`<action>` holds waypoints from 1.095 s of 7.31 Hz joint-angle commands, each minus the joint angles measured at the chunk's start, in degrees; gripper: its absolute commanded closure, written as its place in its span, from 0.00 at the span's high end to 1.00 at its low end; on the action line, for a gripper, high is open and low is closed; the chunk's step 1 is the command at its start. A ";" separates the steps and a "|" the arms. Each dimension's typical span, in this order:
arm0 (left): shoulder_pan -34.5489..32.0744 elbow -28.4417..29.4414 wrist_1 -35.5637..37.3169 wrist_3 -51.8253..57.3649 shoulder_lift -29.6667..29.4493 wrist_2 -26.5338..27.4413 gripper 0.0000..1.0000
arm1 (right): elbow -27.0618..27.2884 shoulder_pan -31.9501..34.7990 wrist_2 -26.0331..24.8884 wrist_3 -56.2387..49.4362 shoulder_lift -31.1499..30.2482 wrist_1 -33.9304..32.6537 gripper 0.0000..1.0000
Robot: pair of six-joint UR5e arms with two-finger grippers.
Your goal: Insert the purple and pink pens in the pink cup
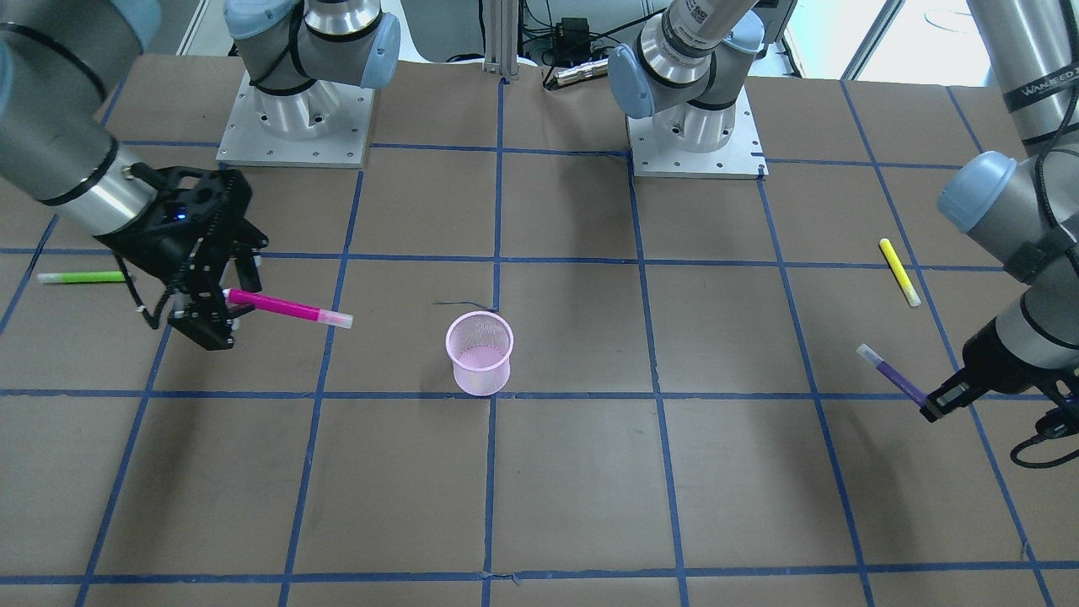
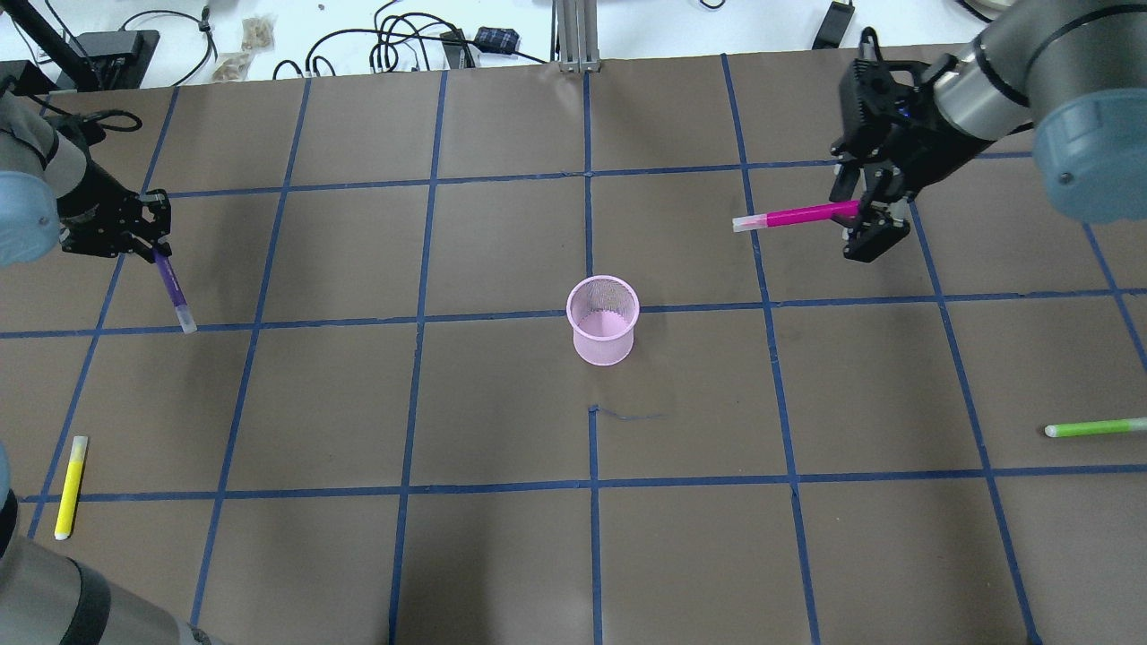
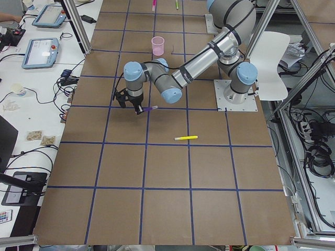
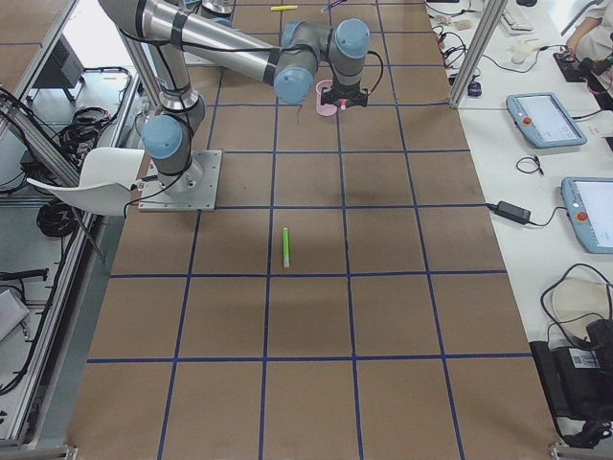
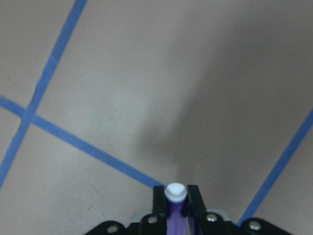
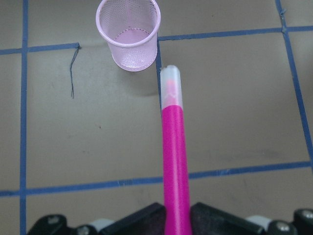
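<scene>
So the pink cup (image 2: 602, 345) is a pale pink wire-mesh one, standing upright about mid-bench, clear of both arms. The right gripper (image 2: 865, 213) is over toward the far right part of the bench, its fingers pinched onto one end of the pink pen (image 2: 797, 216). That's a bright magenta barrel with a clear cap, held roughly level, cap end pointing at the cup. The left gripper (image 2: 154, 251) is out by the left edge, closed tight around the purple pen (image 2: 170, 285), which is dark with a whitish cap and sits tilted. A yellow pen (image 2: 70, 486) lies near the left edge and a green pen (image 2: 1095, 428) near the right edge.
</scene>
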 commanded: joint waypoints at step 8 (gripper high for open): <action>-5.16 -0.37 0.05 -0.70 1.33 2.55 0.00 | -0.42 29.30 -28.56 22.64 12.63 -11.92 0.31</action>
